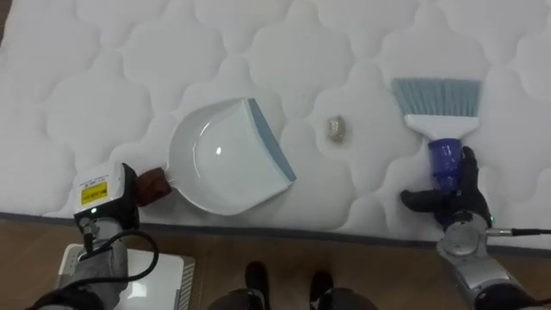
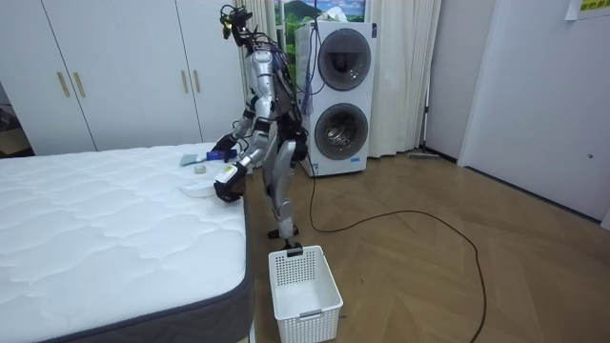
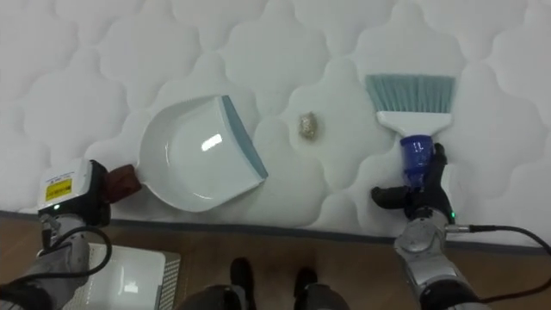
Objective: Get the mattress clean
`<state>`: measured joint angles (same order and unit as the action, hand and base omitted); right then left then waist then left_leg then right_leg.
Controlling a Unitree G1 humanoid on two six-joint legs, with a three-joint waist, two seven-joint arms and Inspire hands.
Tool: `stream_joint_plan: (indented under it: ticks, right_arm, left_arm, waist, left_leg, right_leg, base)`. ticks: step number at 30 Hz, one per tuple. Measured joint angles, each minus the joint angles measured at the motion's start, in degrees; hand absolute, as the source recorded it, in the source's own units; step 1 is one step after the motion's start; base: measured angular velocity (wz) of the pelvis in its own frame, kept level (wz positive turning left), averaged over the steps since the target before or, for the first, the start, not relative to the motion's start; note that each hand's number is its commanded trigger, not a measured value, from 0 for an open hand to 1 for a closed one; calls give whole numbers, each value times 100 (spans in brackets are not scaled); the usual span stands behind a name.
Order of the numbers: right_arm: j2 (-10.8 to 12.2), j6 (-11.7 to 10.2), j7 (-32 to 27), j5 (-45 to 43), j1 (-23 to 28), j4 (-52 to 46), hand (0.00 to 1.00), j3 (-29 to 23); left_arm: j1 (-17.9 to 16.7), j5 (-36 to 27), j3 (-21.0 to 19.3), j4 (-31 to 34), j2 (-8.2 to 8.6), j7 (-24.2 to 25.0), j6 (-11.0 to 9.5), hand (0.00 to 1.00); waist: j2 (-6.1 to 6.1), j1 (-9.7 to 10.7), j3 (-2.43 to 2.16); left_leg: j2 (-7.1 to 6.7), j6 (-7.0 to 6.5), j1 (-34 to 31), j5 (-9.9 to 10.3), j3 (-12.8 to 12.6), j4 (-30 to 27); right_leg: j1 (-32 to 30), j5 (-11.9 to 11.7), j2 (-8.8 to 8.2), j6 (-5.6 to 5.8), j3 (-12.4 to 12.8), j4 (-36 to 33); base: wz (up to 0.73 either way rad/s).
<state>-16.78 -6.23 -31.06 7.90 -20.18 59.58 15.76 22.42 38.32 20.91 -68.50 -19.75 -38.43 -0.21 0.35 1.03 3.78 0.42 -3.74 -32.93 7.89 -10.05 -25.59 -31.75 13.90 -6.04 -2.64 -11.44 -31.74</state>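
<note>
A white dustpan with a grey-blue lip lies on the quilted mattress, its mouth facing right. Its brown handle runs into my left hand, which is curled on it at the bed's near edge. A small crumpled scrap lies between the pan and a hand brush with pale blue bristles and a blue handle. My right hand is open round that handle, thumb out to the left, with the bristles pointing away from me. In the room view I stand bent over the bed's side.
A white plastic basket stands on the wood floor by my feet, near the bed's corner; its rim shows at lower left. Stacked washing machines and wardrobes line the far wall.
</note>
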Motion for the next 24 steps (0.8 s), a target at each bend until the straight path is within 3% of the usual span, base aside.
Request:
stream_joint_plan:
  ticks: [4, 5, 6, 11, 15, 20, 24]
  right_arm:
    - [-54, 8, 151, -1, -44, 186, 0, 55]
    - [-73, 9, 191, 0, -53, 219, 82, 55]
    - [-98, 9, 254, -2, -69, 275, 100, 55]
    - [-196, 58, 372, -20, -47, 361, 100, 49]
    - [-442, 94, 424, -12, -82, 504, 100, 34]
    - [-449, 218, 451, 90, -98, 710, 100, -128]
    - [-446, 258, 646, 277, -68, 798, 100, -158]
  left_arm:
    - [-3, 15, 3, 0, 2, 74, 22, 100]
    - [-5, 14, 3, 0, 2, 90, 27, 100]
    - [-3, 11, 3, -1, 0, 114, 44, 100]
    - [-8, 12, 3, -11, 4, 174, 120, 100]
    - [-18, 90, 3, -11, 3, 185, 158, 100]
    - [-22, 240, 4, -10, 3, 176, 172, 100]
    - [-27, 240, 2, -13, 3, 174, 181, 100]
  waist:
    - [7, 5, -4]
    - [7, 3, -4]
    - [10, -12, -7]
    - [15, -10, -10]
    - [48, -10, -51]
    - [100, 2, -86]
    - [103, 3, -88]
  left_leg:
    - [-7, 0, 33, 0, 81, -44]
    - [-7, 0, 46, 0, 81, -44]
    - [-7, 0, 56, 0, 82, -48]
    - [-4, 0, 84, 0, 107, -68]
    - [6, 0, 124, 1, 130, -63]
    - [6, 2, 180, 1, 135, -7]
    - [7, 3, 215, 1, 131, 26]
  right_leg:
    - [77, 6, -1, -9, -59, 20]
    - [89, 6, -1, -9, -58, 20]
    - [101, 6, -1, -9, -59, 20]
    - [165, 4, 5, -9, -82, 49]
    - [244, -10, 17, -9, -118, 107]
    - [295, -9, 22, -11, -132, 138]
    - [335, -10, 33, -12, -127, 190]
  base:
    - [7]
    - [0]
    - [0]
    - [1]
    - [1]
    - [1]
    - [0]
